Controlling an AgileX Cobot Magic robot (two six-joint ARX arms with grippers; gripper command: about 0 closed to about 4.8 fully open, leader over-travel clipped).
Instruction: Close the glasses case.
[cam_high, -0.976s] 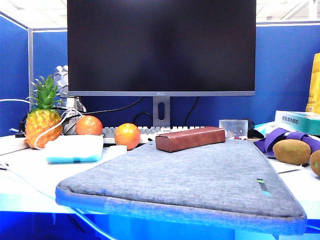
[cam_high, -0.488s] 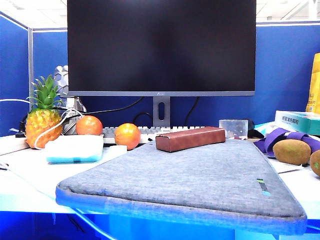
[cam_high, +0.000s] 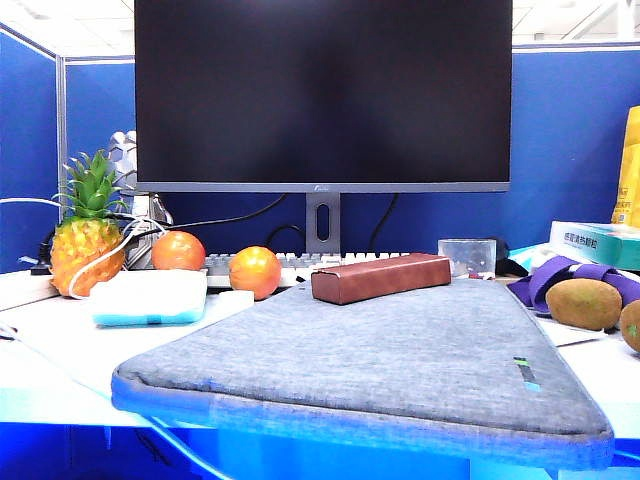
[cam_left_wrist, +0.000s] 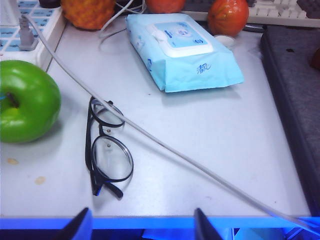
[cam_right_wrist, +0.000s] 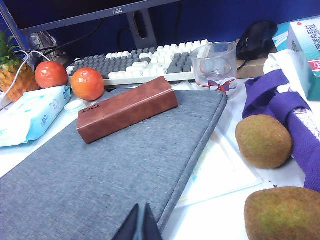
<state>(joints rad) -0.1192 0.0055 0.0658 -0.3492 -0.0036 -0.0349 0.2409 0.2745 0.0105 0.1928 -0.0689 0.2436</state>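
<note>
Hanging pinched shut with nothing between its tips, right gripper (cam_right_wrist: 139, 225) sits over the near edge of the flat grey fabric laptop sleeve (cam_right_wrist: 100, 175); left gripper (cam_left_wrist: 137, 225) is half open and empty, off the sleeve's left side above round black-framed spectacles (cam_left_wrist: 105, 147)

Long slim reddish-brown leather-look glasses case (cam_right_wrist: 127, 109) lies on the sleeve's far end, lid looking already down flat. Long axis runs slantwise across the sleeve, icon end toward the two oranges (cam_right_wrist: 87, 83), other end toward the clear plastic cup (cam_right_wrist: 216, 64)

Judged light, rigid, smooth-skinned, likely to slide on fabric: press on the flat lid mid-length, or pinch across the narrow width
</note>
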